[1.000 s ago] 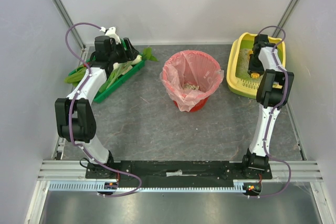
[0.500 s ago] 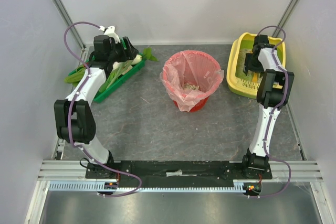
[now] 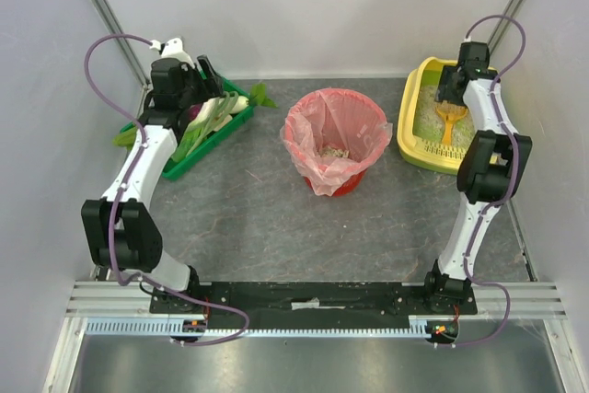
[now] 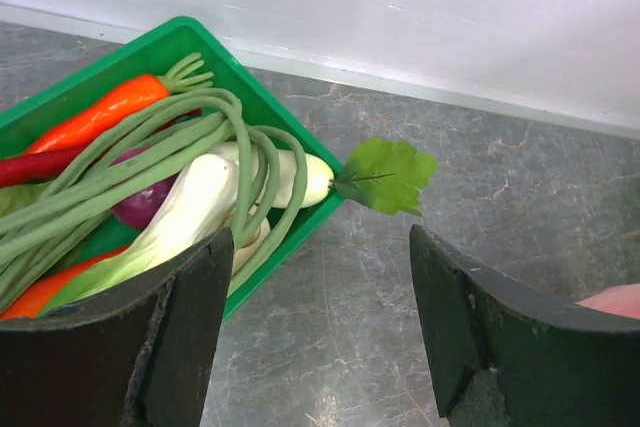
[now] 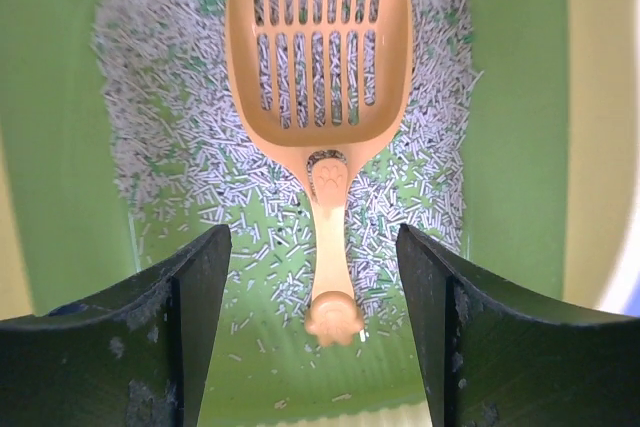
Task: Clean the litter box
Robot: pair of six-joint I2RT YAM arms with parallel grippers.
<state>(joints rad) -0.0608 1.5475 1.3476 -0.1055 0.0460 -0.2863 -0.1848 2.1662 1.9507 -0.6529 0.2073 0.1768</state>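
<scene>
Closest to me, the two arm bases sit at the near edge of the tabletop. Past them, in the middle, stands the red basket. Its pink bag is folded out over the rim and a small pale heap lies at the bottom. I read it as the dump point, set where the right arm can swing across to it.

Further back, in the far right corner, is the litter box, with the right arm stretched out over it. In the right wrist view the right jaws are wide apart and hold nothing. The orange scoop lies flat on the thin litter, its slotted head pointing away and its handle lined up in the gap between them. That is the alignment I would expect just after letting go of the handle, so I judge rising clear of the put-down scoop to be the step in hand.

At the far left, the left arm hangs over a corner of the green tray of vegetables, left jaws apart and empty too. I take that as parking it clear, since the tray plays no part in this job.
</scene>
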